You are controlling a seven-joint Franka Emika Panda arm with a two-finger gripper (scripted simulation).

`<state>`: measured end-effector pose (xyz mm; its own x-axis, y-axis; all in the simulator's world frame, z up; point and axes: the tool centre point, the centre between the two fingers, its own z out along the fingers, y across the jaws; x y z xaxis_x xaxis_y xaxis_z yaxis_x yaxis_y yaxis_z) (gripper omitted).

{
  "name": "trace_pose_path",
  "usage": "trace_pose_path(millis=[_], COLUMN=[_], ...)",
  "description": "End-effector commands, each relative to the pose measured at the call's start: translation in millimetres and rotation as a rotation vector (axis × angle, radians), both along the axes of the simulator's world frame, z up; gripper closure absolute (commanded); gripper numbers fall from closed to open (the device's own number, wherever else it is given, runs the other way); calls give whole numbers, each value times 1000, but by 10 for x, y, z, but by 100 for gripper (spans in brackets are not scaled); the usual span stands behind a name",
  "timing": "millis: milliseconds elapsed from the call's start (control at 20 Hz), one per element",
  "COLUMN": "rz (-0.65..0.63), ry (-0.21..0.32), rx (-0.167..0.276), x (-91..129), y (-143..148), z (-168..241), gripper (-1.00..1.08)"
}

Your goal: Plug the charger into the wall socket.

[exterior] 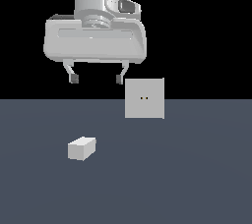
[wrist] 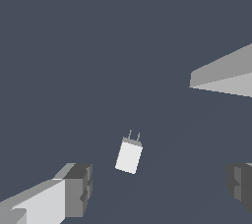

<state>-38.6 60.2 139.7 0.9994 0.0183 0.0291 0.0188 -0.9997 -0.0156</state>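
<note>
Gripper up high with fingers spread and nothing held, charger on the floor, socket upright further back.

Exterior view: the arm hangs over the dark grey floor, fingers wide apart, clear of everything. The charger lies flat below it, slightly toward the exterior view's left, untouched. The socket stands upright toward the exterior view's right, well apart from the charger, two tiny dark holes at its centre. Wrist view: the charger sits between the two fingertips but far below them, two thin prongs sticking out of one end. A slab of the socket cuts in at the frame edge, prongs angled roughly its way.
</note>
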Motion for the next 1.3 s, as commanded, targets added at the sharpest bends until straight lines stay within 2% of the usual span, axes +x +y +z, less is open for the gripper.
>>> trace_pose_path(millis=[0, 750, 1250], rz=[-26, -192, -260], ry=[-26, -194, -262], rx=[-3, -28, -44], x=[-52, -300, -357], y=[14, 118, 158], z=[-65, -515, -713], gripper=[-92, -92, -92])
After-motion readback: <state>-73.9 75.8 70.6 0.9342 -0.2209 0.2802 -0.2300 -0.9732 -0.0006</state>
